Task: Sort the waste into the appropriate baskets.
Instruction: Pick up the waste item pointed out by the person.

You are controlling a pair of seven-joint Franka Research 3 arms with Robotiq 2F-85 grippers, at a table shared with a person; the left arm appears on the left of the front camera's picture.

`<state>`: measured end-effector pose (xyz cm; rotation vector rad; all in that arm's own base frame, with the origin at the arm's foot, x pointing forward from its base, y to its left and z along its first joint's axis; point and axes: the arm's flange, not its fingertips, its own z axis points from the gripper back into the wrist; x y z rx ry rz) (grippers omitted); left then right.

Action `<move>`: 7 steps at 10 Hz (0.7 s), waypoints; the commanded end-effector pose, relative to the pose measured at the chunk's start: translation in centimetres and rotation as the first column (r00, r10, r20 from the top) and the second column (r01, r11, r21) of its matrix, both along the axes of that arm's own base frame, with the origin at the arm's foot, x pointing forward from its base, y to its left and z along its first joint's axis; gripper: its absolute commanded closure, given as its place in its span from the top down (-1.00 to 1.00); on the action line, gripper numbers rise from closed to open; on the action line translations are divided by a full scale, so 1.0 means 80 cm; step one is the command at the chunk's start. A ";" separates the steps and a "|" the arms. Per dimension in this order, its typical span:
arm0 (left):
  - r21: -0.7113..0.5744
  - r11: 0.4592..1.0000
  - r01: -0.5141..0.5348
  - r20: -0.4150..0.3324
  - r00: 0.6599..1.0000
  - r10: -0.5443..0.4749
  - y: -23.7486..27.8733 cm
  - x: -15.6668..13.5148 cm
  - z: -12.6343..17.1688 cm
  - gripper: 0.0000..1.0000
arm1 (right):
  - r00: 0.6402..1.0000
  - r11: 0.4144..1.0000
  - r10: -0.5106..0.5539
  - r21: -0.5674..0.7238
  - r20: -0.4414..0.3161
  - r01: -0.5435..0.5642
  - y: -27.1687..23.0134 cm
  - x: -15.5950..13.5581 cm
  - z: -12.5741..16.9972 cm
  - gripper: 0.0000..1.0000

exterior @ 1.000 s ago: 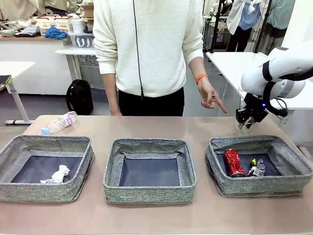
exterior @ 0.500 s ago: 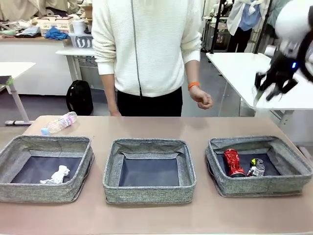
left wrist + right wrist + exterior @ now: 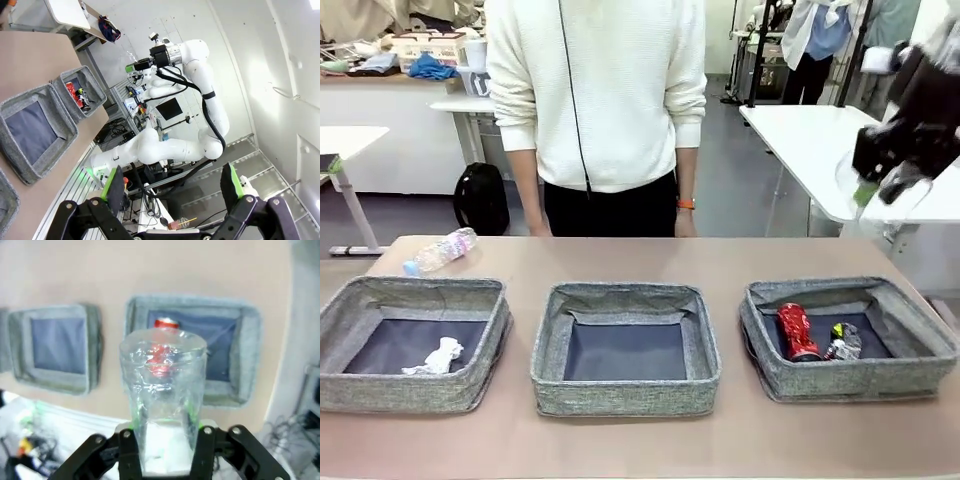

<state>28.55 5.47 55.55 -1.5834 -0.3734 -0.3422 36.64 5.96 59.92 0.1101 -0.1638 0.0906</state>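
Note:
My right gripper (image 3: 880, 183) hangs high at the far right, above the right basket (image 3: 770, 375), shut on a clear plastic cup (image 3: 898, 197). In the right wrist view that cup (image 3: 162, 385) stands between the fingers (image 3: 202, 440), over the right basket (image 3: 250, 330). A red can (image 3: 798, 332) and a silver-black can (image 3: 842, 342) lie in this basket. The left basket (image 3: 410, 395) holds a white paper wad (image 3: 438, 357). The middle basket (image 3: 625, 395) has nothing in it. A clear bottle (image 3: 442, 250) lies on the table at the far left. My left gripper (image 3: 172, 185) is open and holds nothing.
A person in a white sweater (image 3: 595, 90) stands at the far edge of the table, arms hanging down. A white side table (image 3: 800, 140) stands behind at the right. Bare tabletop (image 3: 620, 260) lies between the baskets and the person.
My right gripper has risen from behind the right basket to high at the far right, carrying the cup. The person has dropped the pointing hand and shifted left.

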 end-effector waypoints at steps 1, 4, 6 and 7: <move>-0.011 1.000 0.006 0.022 1.000 -0.006 0.000 -0.001 0.002 1.00 | 0.995 0.996 -0.091 -0.005 0.035 0.091 -0.023 0.013 0.016 -0.27; -0.011 1.000 0.006 0.022 1.000 -0.006 0.000 -0.001 0.002 1.00 | 0.998 0.998 -0.062 -0.004 0.018 0.062 0.001 -0.002 0.012 -0.27; -0.011 1.000 0.006 0.022 1.000 -0.006 0.000 -0.001 0.002 1.00 | 0.989 0.993 -0.095 -0.060 0.110 0.102 0.068 -0.030 0.106 -0.27; -0.011 1.000 0.006 0.022 1.000 -0.006 0.000 -0.001 0.002 1.00 | 0.984 0.985 -0.149 -0.070 0.098 0.156 0.114 -0.043 0.144 -0.27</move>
